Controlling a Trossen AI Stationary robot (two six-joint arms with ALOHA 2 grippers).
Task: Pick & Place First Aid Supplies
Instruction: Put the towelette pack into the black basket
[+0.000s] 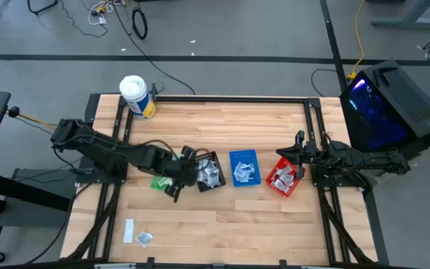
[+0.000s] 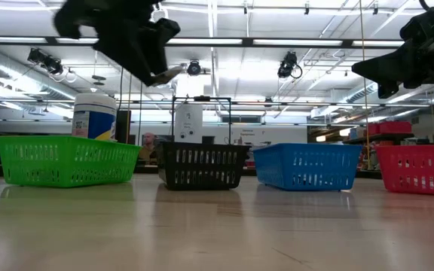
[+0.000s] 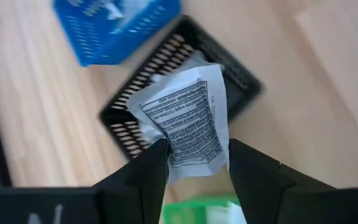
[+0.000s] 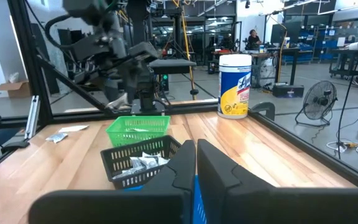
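Two loose packets (image 1: 136, 234) lie near the tabletop's (image 1: 222, 224) front left edge. The left gripper (image 3: 194, 163) hangs above the black bin (image 1: 209, 173), beside the green bin (image 1: 158, 181), fingers clamped on a printed white packet (image 3: 188, 121). Then come the blue bin (image 1: 243, 167) and red bin (image 1: 284, 179), both holding packets. The right gripper (image 4: 196, 163) waits at the red bin, fingers together.

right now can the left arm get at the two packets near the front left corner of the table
Probably not yet. The left hand is shut on a printed sachet above the black bin, so it is occupied. The two packets lie on bare wood with nothing over them, so the way looks free once it lets go.
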